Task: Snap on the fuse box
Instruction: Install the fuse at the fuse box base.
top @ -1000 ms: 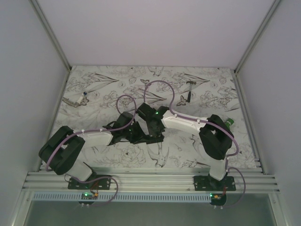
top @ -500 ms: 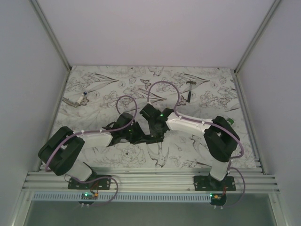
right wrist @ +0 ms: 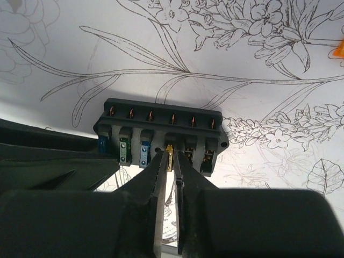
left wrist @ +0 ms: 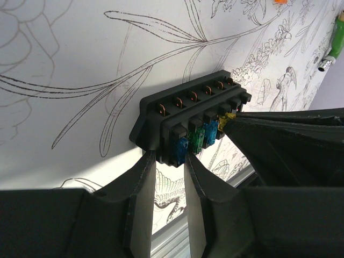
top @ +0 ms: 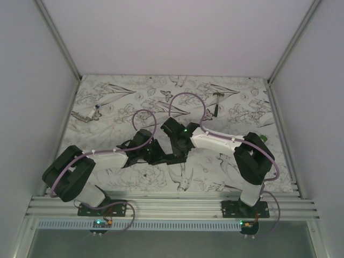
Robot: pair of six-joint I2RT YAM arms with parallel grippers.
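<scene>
Position: fuse box (right wrist: 161, 126) flat on tabletop (top: 107, 102), well apart from hammer (top: 216, 105), toward arm bases.
Hold: left claw (left wrist: 169, 161) clamped on fuse box end; right claw (right wrist: 170, 158) pinched on yellow fuse (right wrist: 170, 149).
Likely light, stiff, slippery plastic; grip end walls, not fuses.

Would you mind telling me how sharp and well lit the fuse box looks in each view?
Left wrist: fuse box sharp, evenly lit; near jaws black, blurred. Right wrist: crisp down to the yellow fuse between its jaws. Top external: coarse, box lost among dark arms.
</scene>
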